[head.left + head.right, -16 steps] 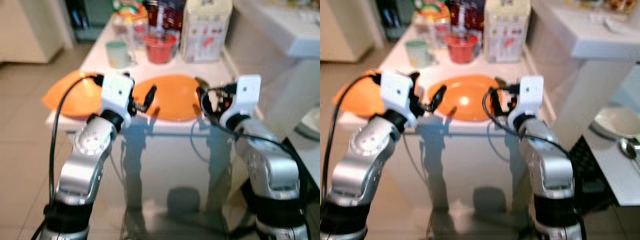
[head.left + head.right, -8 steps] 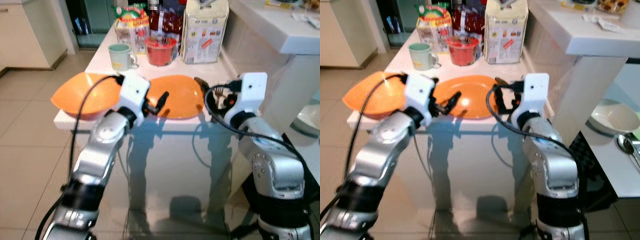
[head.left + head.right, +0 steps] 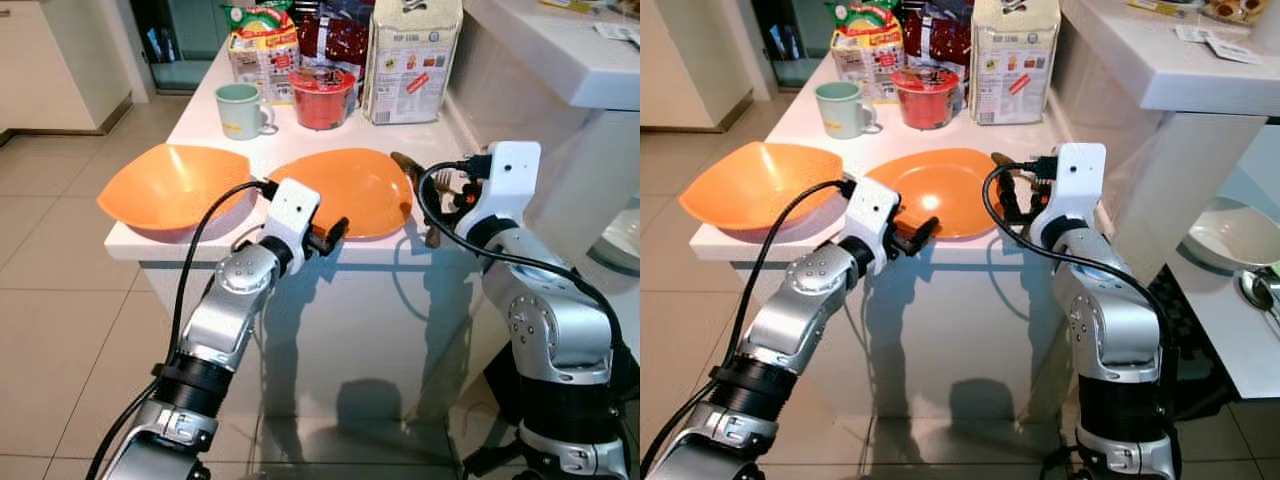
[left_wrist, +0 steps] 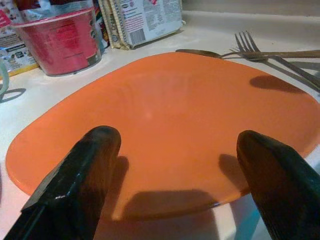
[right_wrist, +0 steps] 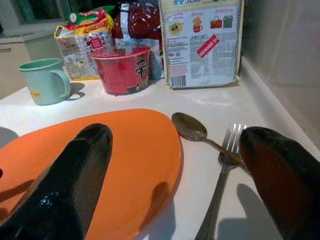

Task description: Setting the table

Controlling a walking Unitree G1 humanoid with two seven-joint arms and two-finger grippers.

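Observation:
An orange plate [image 3: 352, 188] lies near the front edge of the white counter [image 3: 205, 118], with an orange bowl [image 3: 168, 184] to its left. A spoon [image 5: 187, 127] and a fork [image 5: 224, 151] lie on the counter just right of the plate. My left gripper [image 4: 177, 140] is open, its two fingers spread over the plate's near rim, which sits between them. My right gripper [image 5: 175, 135] is open too, low over the plate's right edge and the cutlery, holding nothing.
Behind the plate stand a green mug [image 3: 241, 110], a red noodle cup [image 3: 322, 96] and food bags [image 3: 410, 60]. A white ledge and pillar [image 3: 1170, 90] rise close on the right. A lower surface with a white dish [image 3: 1230, 236] is at the far right.
My left arm has moved down and to the right, bringing its open gripper from the plate's left side to its near rim. The view has steadied and sharpened. The right gripper has barely moved.

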